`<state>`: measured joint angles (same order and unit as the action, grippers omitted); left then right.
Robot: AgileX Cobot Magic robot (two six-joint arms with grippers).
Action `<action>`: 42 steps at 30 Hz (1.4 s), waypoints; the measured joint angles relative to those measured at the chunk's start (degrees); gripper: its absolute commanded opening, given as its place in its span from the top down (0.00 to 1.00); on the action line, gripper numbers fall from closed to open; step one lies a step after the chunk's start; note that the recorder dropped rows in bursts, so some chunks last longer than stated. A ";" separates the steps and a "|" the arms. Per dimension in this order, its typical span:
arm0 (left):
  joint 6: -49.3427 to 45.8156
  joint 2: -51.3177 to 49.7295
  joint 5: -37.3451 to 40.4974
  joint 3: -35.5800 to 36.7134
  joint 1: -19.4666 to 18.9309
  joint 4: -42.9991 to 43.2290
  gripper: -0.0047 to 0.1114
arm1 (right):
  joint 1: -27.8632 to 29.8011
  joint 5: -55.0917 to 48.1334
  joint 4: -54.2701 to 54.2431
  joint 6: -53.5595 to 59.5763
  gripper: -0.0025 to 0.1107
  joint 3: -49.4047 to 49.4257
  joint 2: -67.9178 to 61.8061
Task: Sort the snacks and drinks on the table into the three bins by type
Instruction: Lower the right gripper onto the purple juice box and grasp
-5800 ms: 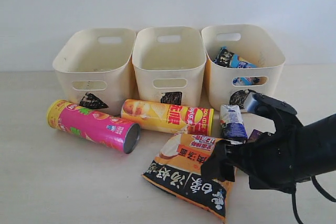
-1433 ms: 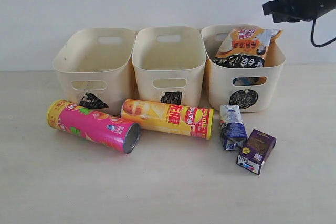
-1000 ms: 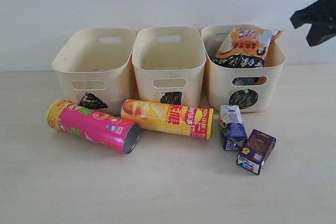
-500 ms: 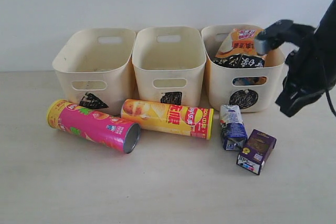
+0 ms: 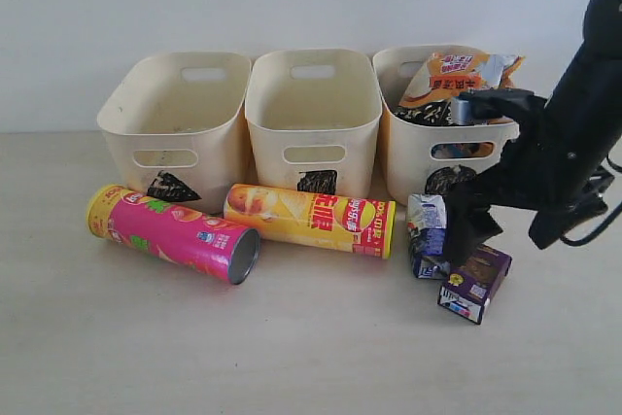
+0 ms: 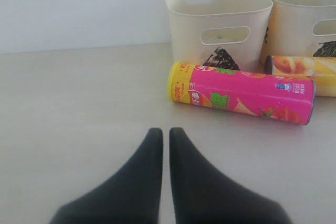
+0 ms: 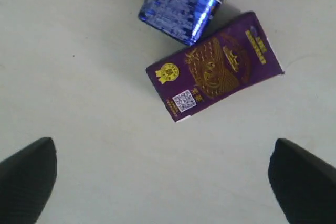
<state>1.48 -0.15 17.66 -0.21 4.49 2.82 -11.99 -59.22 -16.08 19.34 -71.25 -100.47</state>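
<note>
Right hand (image 7: 164, 150) is spread wide over the purple carton (image 7: 215, 74), nothing clamped; drink pickup is judged underway, so lowering and closing across its narrow sides is needed.

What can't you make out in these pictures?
Exterior view: anything under the orange bag in the right bin, covered by bag and wall; that bin's mark, partly behind the right arm.
Right wrist view: the blue carton, cut off by the edge.
Left wrist view: the yellow tube, cut off by the edge.
</note>
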 measured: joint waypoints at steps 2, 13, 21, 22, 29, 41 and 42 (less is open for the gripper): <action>0.00 0.00 0.00 0.00 0.00 0.00 0.93 | -0.11 0.11 0.63 -5.69 0.10 0.00 -1.90; 0.00 0.00 0.00 0.00 0.00 0.00 0.93 | -8.79 6.57 13.41 -26.22 0.12 -0.12 -9.80; 0.00 0.00 0.00 0.00 0.00 0.00 0.93 | -9.10 9.78 17.13 -34.76 0.12 -0.66 -12.93; 0.00 0.00 0.00 0.00 0.00 0.00 0.93 | -9.10 10.26 17.29 -35.02 0.12 -0.66 -13.10; 0.00 0.00 0.00 0.00 0.00 0.00 0.93 | -9.10 14.63 19.06 -36.32 0.13 -0.66 -13.49; 0.00 0.00 0.00 0.00 0.00 0.00 0.93 | -9.10 11.08 27.27 -39.70 0.49 -0.66 -14.80; 0.00 0.00 0.00 0.00 0.00 0.00 0.93 | -9.10 10.07 27.56 -39.20 0.49 -0.66 -15.38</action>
<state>1.48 -0.15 17.66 -0.21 4.49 2.82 -21.09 -49.15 11.49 -19.85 -71.91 -115.86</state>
